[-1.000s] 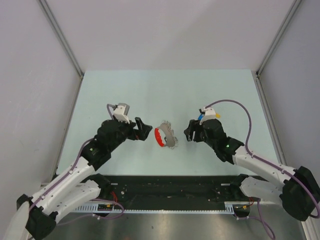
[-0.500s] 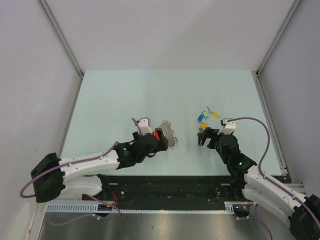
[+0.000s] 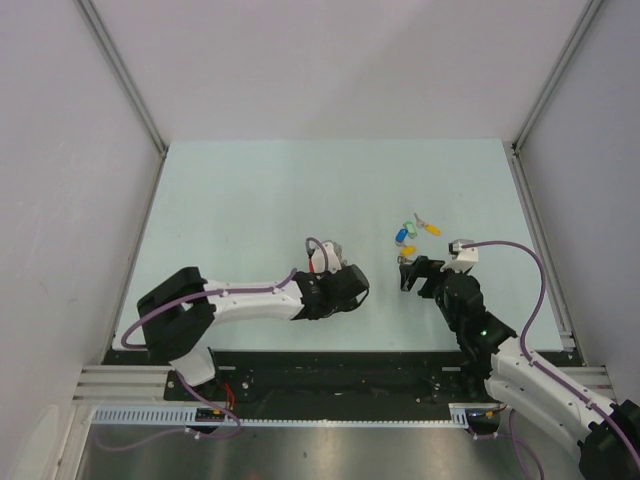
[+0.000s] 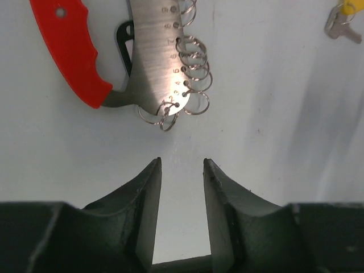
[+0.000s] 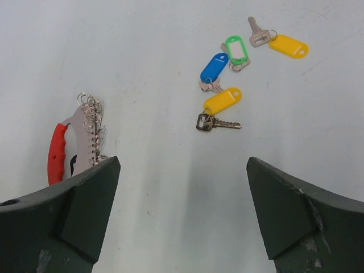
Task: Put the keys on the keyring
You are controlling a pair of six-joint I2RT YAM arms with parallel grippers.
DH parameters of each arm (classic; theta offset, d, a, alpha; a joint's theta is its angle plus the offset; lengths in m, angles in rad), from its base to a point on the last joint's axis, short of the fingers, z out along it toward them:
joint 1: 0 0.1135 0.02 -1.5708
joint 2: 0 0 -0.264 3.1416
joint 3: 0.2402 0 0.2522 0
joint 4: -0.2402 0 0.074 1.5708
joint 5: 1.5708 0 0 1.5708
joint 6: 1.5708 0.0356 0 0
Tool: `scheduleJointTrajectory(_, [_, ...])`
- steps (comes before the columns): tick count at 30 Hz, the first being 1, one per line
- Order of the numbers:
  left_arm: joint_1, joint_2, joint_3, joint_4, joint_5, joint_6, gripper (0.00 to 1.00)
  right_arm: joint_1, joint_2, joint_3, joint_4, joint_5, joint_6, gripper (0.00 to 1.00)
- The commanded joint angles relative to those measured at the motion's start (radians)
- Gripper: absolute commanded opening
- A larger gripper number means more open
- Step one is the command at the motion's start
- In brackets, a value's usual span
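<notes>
In the left wrist view the keyring (image 4: 71, 54) lies flat on the table, a red handle joined to a silvery plate that carries several small wire rings (image 4: 190, 68). My left gripper (image 4: 182, 162) stands just short of those rings, its jaws a narrow gap apart with only bare table between them. From above, the left wrist (image 3: 335, 285) covers the keyring. The keys (image 5: 227, 85) lie in a loose cluster: yellow (image 5: 288, 45), green (image 5: 236, 50), blue (image 5: 214, 67) and another yellow tag (image 5: 223, 100). My right gripper (image 5: 182, 170) hangs wide open and empty, just short of them (image 3: 410, 272).
Pale green table (image 3: 250, 200) with grey walls on three sides and metal rails along its edges. The black base rail (image 3: 330, 375) runs along the near edge. One bare metal key (image 5: 218, 123) lies nearest to the right gripper.
The left arm has swung right and now sits over the keyring with its jaws narrowed. The right gripper drew back from the keys a second ago and opened wide, then hardly moved.
</notes>
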Motion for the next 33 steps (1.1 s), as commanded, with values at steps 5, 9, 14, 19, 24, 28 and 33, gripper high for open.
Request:
scheduleJointTrajectory(5, [-0.013,0.056,0.026,0.017,0.012,-0.110,0.36,-0.008,0.004,0.001,0.052,-0.013,0.001,0.98])
scheduleJointTrajectory(9, [-0.013,0.080,0.026,0.014,-0.051,-0.117,0.36,-0.011,0.015,-0.001,0.060,-0.022,-0.001,0.98])
scheduleJointTrajectory(14, [-0.013,0.123,0.034,0.027,-0.080,-0.098,0.36,-0.014,0.027,-0.001,0.069,-0.041,-0.006,0.98])
scheduleJointTrajectory(19, [-0.013,0.142,0.040,0.026,-0.126,-0.098,0.36,-0.016,0.036,-0.002,0.077,-0.052,-0.010,0.98])
scheduleJointTrajectory(24, [-0.010,0.157,0.047,0.026,-0.151,-0.098,0.36,-0.017,0.039,-0.004,0.081,-0.056,-0.012,0.98])
scheduleJointTrajectory(28, [-0.010,0.171,0.052,0.021,-0.166,-0.101,0.35,-0.020,0.042,-0.005,0.086,-0.064,-0.010,0.98])
scheduleJointTrajectory(33, [-0.008,0.182,0.061,0.018,-0.180,-0.097,0.33,-0.022,0.044,-0.005,0.091,-0.071,-0.012,0.98])
